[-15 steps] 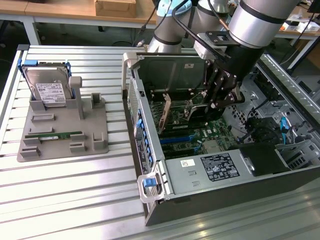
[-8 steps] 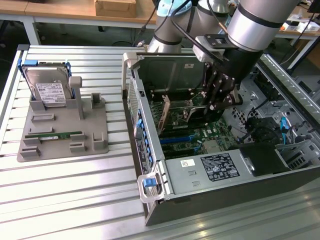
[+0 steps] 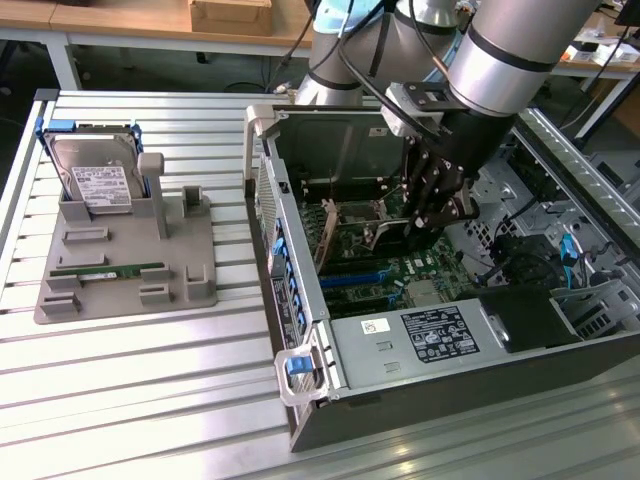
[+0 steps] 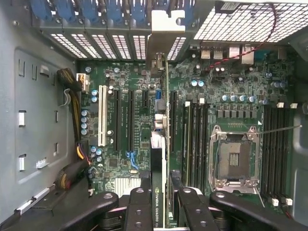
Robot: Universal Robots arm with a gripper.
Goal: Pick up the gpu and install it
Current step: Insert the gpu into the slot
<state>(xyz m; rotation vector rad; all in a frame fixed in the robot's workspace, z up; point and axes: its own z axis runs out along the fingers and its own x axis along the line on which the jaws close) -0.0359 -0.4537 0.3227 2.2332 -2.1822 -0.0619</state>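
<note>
Inside the computer case [image 3: 300,300], gripper [image 4: 159,192] clamped on gpu [image 4: 157,159], above motherboard [image 4: 130,159]

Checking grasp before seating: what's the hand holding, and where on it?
The hand holds the graphics card edge-on, fingers pinching its two broad faces at the upper end, above the motherboard slots.

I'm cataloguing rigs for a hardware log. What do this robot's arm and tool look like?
The arm is a thick silver-grey tube with a black ring band at its joint; a pale blue joint cap sits further back. Black cables run alongside it. A grey block with a black insert sits at the wrist. The tool is black, with jointed linkage fingers pinned by round bolts.
</note>
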